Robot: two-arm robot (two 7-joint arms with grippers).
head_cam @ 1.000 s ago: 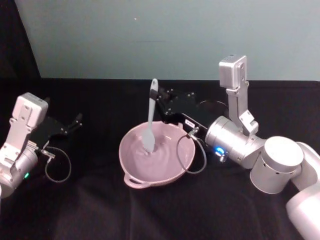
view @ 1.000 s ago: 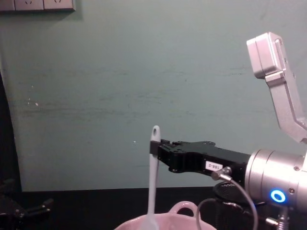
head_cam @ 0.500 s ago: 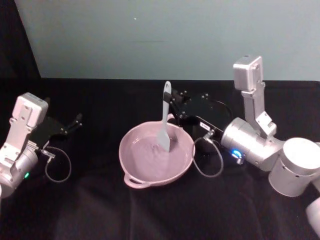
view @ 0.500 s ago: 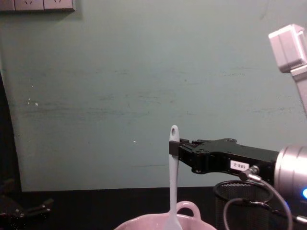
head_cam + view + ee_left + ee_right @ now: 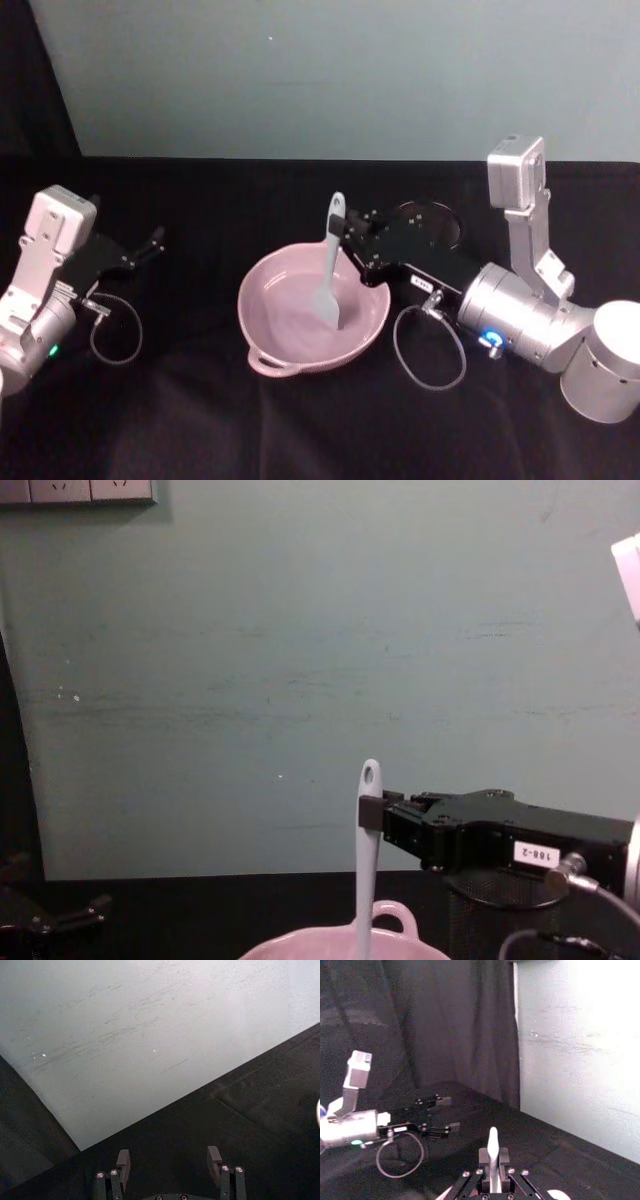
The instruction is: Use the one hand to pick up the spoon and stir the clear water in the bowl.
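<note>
We saw the right gripper [image 5: 341,227] reach in from the right, over the far side of the pink bowl [image 5: 252,322]. Its jaws were closed tight on the white spoon [image 5: 329,270], near the top of the long handle. The spoon stood almost straight up, leaning only a little. Its wide end was down in the clear water [image 5: 290,310], a bit to the right of the bowl's middle. From the chest view we saw the same gripper [image 5: 371,812] pinching the spoon [image 5: 364,890] just under the small hole at its tip, with the bowl's rim [image 5: 300,944] right below. A black mesh cup [image 5: 478,918] stood behind that gripper. In the right wrist view the spoon's tip [image 5: 492,1141] stuck up between the closed jaws. The bowl sat on the black worktop [image 5: 200,420], near its middle. The left gripper [image 5: 152,241] was far off to the left, low over the worktop and well apart from the bowl. In the left wrist view we saw its jaws [image 5: 168,1160] spread open with nothing in them.
</note>
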